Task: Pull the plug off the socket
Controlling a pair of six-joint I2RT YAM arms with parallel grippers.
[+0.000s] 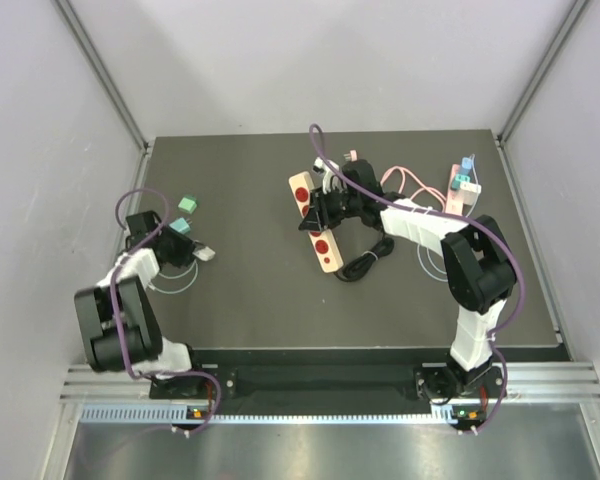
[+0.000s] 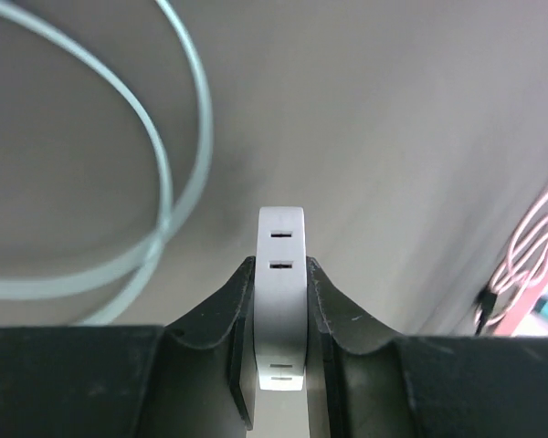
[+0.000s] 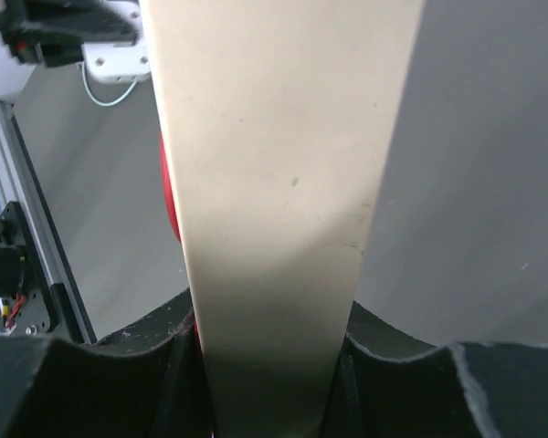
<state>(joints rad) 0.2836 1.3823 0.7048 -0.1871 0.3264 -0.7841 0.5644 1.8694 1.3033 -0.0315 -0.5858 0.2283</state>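
My right gripper [image 1: 315,218] is shut on the beige socket strip [image 1: 317,225], which has red round sockets and is held up above the table's middle. In the right wrist view the strip [image 3: 274,210] fills the gap between the fingers of that gripper [image 3: 272,315]. A black cable [image 1: 365,262] coils just right of the strip; its plug is hidden by the gripper. My left gripper [image 1: 196,250] at the left is shut on a small white socket block [image 2: 281,292] with slots, also seen from above [image 1: 206,253]. In the left wrist view the left gripper [image 2: 281,266] clamps the block's sides.
Two teal plugs [image 1: 188,203] [image 1: 180,226] lie next to the left gripper. A white cable [image 2: 164,182] loops on the table there. A pink socket strip [image 1: 458,190] with a pink cable [image 1: 405,183] lies at the back right.
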